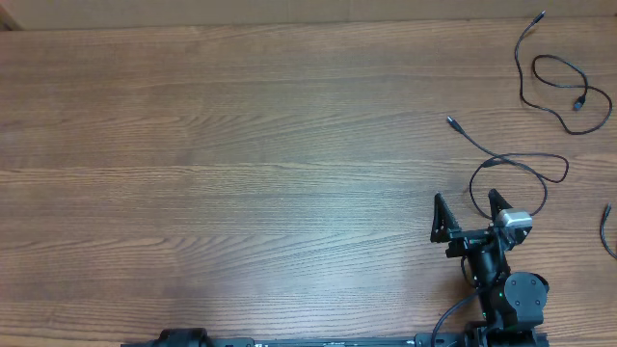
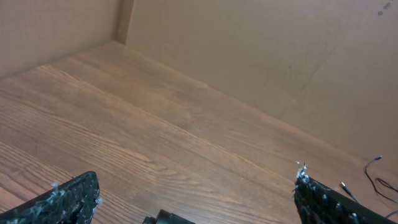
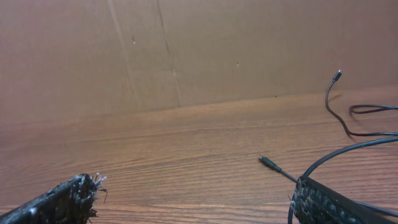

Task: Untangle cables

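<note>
Both tools released, jaws spread wide, nothing in either. Right tool is held well above the surface with the near cable directly in front. Its loop lies just ahead of the tips and runs past the tool's right finger; touching or not, can't tell. Its plug end lies further ahead, slightly left of the tool. Far cable is well ahead and off to the right, looped over itself and apart from the near one. Third cable is off to the tool's right, cut by the frame edge. Left tool is parked far off to the left with bare surface in front of it; cables only just show far to its right.

My read: nothing gripped yet, so the step in hand is the first pick on the near cable. Plan:
- Come down on a single run, not on the crossing, so I pinch one strand only.
- The cord is much thinner than the fingers, so the tips go right down to the surface before clenching.
- Drag the loop open to the left.

Room: wide open surface left of the right tool, no obstacles. The right side is tight, and I can't see the surface edge there. Back wall closes the far side, and the far cable's plug lies near it. I'd keep drags leftward and back toward the arm base.
</note>
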Motion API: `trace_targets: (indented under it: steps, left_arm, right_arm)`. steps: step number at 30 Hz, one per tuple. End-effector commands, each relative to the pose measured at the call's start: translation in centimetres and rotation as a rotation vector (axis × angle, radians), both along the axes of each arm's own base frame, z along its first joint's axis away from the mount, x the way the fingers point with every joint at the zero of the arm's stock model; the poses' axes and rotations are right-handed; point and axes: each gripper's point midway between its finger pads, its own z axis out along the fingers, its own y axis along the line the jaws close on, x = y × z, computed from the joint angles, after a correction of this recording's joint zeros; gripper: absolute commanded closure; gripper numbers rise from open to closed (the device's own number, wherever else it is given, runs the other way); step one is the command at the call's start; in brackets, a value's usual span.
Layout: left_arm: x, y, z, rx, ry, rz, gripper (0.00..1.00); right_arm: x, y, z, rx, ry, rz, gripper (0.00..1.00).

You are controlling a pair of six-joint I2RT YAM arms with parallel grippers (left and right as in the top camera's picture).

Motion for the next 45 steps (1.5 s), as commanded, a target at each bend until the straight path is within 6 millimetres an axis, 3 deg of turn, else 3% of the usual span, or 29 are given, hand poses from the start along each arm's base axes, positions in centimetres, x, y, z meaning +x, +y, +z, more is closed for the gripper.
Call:
trace_targets:
  steps: [1,8,14,19,26,29,36,45]
  left_arm:
    - [-0.3,0.1,0.0,-0.006,-0.019,0.014,0.00]
    - [1.2,2.2,1.7,0.009,-0.076,0.138,0.00]
    - [6.6,1.8,2.0,0.005,-0.085,0.111,0.00]
    - [12.3,1.3,-0.5,0.001,-0.031,0.079,0.00]
    - [20.8,-2.5,-2.1,-0.028,-0.136,-0.149,0.00]
    - [23.3,-2.8,-3.6,-0.027,-0.169,-0.168,0.00]
    - [27.3,-2.8,-8.5,-0.025,-0.191,-0.168,0.00]
    - [29.3,-2.7,-14.3,-0.011,-0.145,-0.165,0.01]
  right_arm:
    - [0.0,-0.2,-0.3,-0.008,0.001,-0.010,0.00]
    - [0.0,-0.2,-0.3,-0.008,0.001,-0.010,0.00]
    - [0.0,-0.2,-0.3,-0.008,0.001,-0.010,0.00]
    - [0.0,-0.2,-0.3,-0.008,0.001,-0.010,0.00]
    - [0.0,-0.2,-0.3,-0.008,0.001,-0.010,0.00]
    - [0.0,-0.2,-0.3,-0.008,0.001,-0.010,0.00]
    - [0.0,-0.2,-0.3,-0.008,0.001,-0.010,0.00]
    - [0.0,-0.2,-0.3,-0.008,0.001,-0.010,0.00]
